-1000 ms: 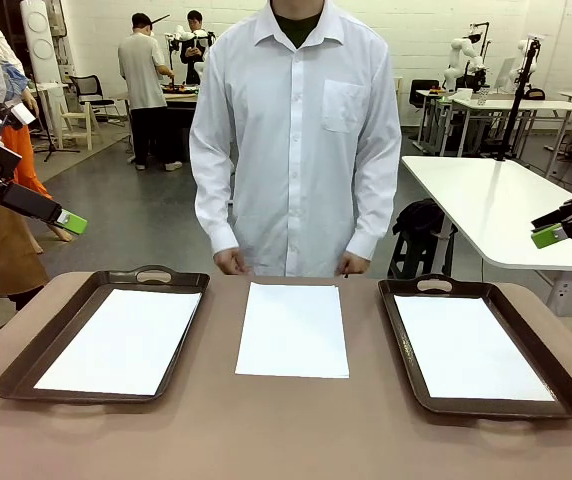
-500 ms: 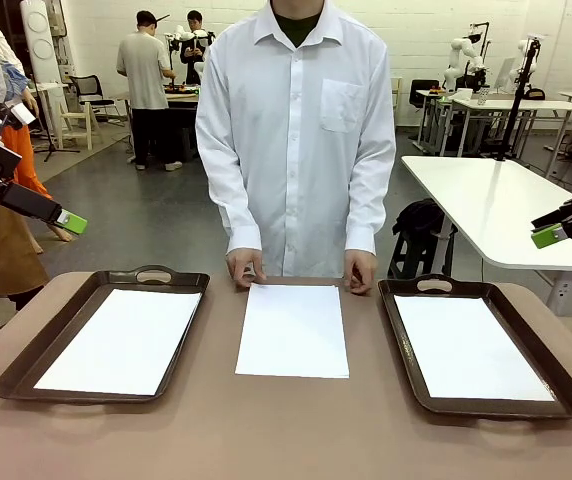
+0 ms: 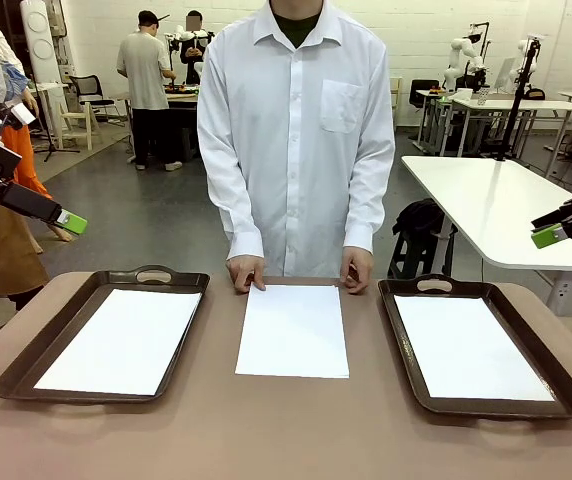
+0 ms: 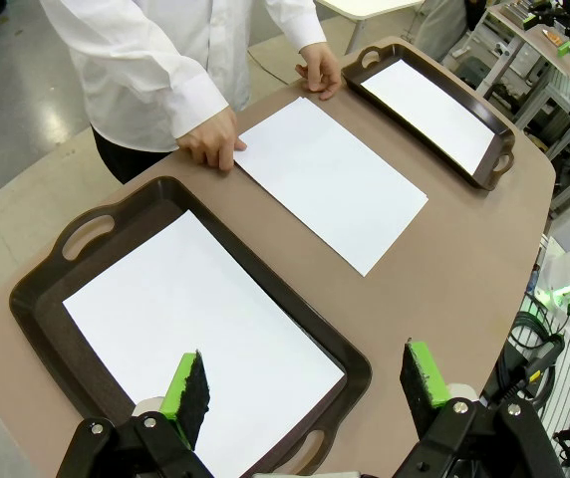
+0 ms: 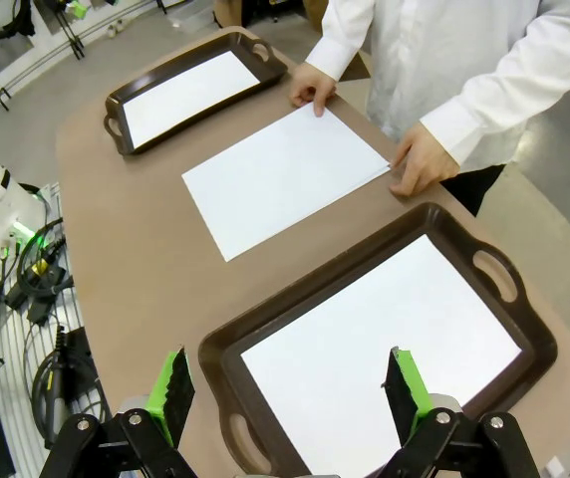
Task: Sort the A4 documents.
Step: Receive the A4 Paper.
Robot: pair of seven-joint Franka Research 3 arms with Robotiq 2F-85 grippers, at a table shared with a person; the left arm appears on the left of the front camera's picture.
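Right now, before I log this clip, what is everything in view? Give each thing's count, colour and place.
table: one, brown, between the robot and the person
trays: two, dark brown, handled; left tray and right tray at the table's two sides
A4 documents: at least four, white; one in the left tray, one in the right tray, a stack of at least two on the bare table between the trays
white table: one, behind, to the right
person: one, white shirt, standing at the far side
hands: two, at the middle stack's far corners
left tool: black with green pads, open, raised over the left tray
right tool: the same colours, open, raised over the right tray
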